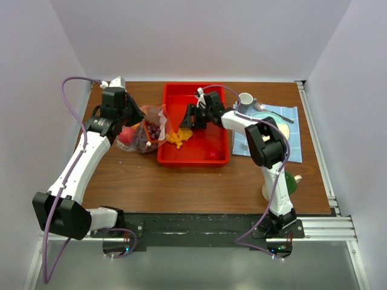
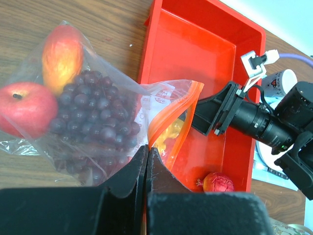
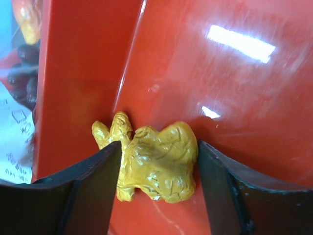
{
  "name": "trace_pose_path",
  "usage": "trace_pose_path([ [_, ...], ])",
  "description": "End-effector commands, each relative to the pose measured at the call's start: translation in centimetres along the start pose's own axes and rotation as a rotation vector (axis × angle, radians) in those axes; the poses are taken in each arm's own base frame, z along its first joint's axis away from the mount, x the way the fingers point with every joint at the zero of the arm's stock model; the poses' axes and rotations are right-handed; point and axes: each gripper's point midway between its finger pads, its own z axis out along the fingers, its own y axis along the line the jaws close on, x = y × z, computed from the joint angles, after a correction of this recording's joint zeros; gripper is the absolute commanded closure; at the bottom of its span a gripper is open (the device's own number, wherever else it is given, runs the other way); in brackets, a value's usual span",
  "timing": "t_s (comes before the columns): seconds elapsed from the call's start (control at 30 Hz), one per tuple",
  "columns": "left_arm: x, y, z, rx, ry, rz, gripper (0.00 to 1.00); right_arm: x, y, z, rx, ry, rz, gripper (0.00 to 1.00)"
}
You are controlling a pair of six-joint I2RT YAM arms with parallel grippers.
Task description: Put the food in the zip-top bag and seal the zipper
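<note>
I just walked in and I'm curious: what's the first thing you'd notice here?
The bright red tray in the middle, where the right end effector is open around a lumpy yellow cluster. Left of the tray, the left end effector pinches a clear zip-top bag holding dark grapes and a red apple.

We are reaching our left arm (image 1: 77,164) forward along the left side, and the left gripper (image 2: 147,151) is pinching its fingers flat together on the zip-top bag (image 2: 161,95). We are folding our right arm (image 1: 266,145) inward at the elbow, and the right gripper (image 3: 157,147) is open around the yellow-orange cluster (image 3: 156,169).
</note>
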Motion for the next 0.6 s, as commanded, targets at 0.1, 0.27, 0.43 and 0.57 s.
trace_pose_path([
  [0.1, -1.4, -0.9, -0.3, 0.045, -0.055, -0.017, 1.00, 0.3, 3.3, -2.1, -0.105, 0.009, 0.049, 0.41],
  [0.27, -1.5, -0.9, -0.3, 0.048, -0.058, -0.017, 1.00, 0.2, 4.5, -3.0, -0.137, -0.001, 0.051, 0.56],
  [0.43, -1.5, -0.9, -0.3, 0.048, -0.058, -0.019, 1.00, 0.8, 5.4, -3.9, -0.155, 0.009, 0.046, 0.64],
  [0.57, -1.5, -0.9, -0.3, 0.046, -0.059, -0.017, 1.00, 1.0, 4.6, -4.6, -0.076, 0.012, 0.039, 0.61],
])
